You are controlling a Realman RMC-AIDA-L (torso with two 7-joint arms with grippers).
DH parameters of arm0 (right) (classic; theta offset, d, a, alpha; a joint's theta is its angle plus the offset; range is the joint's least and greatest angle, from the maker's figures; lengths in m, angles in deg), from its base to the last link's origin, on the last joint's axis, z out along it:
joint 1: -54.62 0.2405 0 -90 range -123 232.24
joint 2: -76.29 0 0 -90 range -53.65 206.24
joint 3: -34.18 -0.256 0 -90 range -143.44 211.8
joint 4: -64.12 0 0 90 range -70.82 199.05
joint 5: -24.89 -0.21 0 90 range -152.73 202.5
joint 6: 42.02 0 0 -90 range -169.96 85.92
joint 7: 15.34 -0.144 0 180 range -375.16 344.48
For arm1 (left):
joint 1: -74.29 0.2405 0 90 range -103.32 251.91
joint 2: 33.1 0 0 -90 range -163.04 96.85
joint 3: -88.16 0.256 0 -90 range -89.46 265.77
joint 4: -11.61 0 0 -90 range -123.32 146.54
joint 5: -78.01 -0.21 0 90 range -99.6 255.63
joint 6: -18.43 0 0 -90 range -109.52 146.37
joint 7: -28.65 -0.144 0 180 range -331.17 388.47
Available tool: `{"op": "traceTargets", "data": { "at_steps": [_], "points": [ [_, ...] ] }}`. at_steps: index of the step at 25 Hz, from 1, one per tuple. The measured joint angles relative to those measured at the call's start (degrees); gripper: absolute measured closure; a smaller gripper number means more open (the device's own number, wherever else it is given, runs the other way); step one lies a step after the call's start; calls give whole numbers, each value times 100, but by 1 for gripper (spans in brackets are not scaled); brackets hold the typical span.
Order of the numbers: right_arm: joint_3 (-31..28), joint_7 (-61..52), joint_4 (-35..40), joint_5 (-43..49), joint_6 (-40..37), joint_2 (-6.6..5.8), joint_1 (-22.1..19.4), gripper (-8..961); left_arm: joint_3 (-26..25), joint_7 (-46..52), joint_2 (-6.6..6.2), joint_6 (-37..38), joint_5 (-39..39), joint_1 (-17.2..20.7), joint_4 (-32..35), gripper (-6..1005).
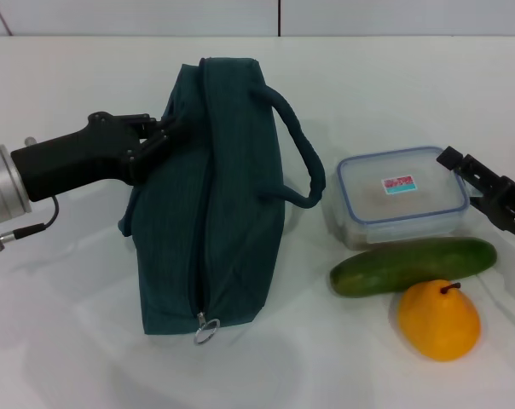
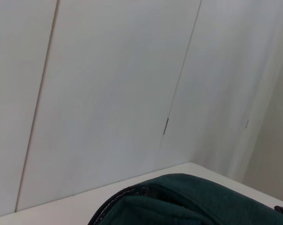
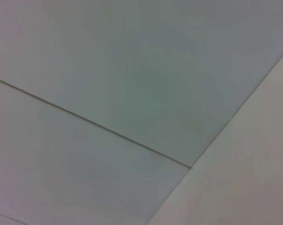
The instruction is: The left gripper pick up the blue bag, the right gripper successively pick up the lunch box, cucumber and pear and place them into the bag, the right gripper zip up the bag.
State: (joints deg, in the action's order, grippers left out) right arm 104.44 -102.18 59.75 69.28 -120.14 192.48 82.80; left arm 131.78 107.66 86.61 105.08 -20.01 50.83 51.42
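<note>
Left tool [image 1: 168,132] tips hidden against bag [image 1: 211,213]; right tool [image 1: 488,192] cropped

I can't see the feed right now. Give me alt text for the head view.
The left tool is at the upper left side of the dark teal bag, which stands on the white table with its zipper open. To the bag's right lie a clear lunch box, a cucumber and a yellow pear, with the right tool beside the box.

Teal bag [image 1: 211,196], green cucumber [image 1: 411,265], orange-yellow pear [image 1: 438,319], blue-rimmed lunch box [image 1: 402,196].
</note>
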Motion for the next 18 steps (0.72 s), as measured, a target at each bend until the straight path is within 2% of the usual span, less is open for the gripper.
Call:
{"op": "traceTargets", "data": {
  "at_steps": [11, 18],
  "points": [
    [-33, -25, 78, -2, 106, 0, -5, 311, -3, -46, 0, 0, 3, 0, 0, 909],
    [-30, -12, 85, -9, 121, 0, 0, 457, -4, -79, 0, 0, 3, 8, 0, 909]
  ]
}}
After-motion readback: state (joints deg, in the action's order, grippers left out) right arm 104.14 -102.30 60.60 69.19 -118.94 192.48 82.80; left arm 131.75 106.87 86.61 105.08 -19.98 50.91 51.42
